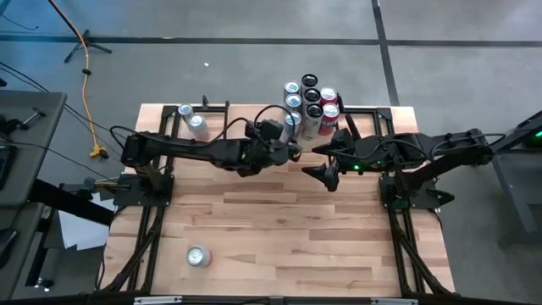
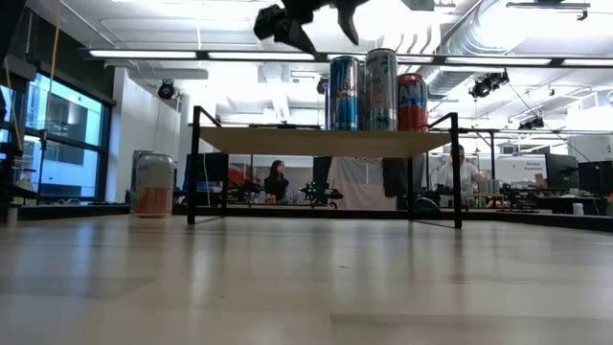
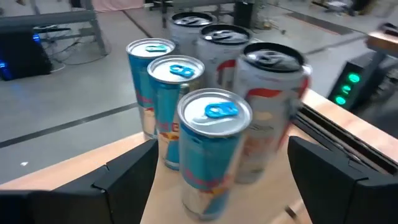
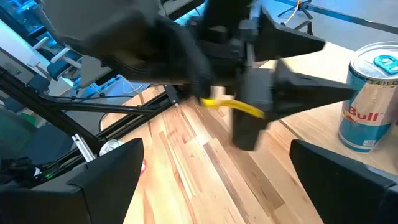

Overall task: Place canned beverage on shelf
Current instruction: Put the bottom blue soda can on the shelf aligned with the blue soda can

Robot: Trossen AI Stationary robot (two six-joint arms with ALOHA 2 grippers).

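Left gripper (image 1: pixel 294 149) sits at shelf (image 1: pixel 229 110) edge, fingers spread wide clear of front blue can (image 3: pixel 211 149), not clamping it. Can stands upright on shelf, touching can cluster (image 1: pixel 312 103) behind. Right gripper (image 1: pixel 326 163) wide open too, empty, hovering just beside. Stray can (image 1: pixel 198 256) stands on table (image 1: pixel 279 237) near front.

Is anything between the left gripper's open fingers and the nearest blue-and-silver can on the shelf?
No. In the left wrist view, the gap from the left gripper to the nearest blue-and-silver can is bare light wood plank shelf.
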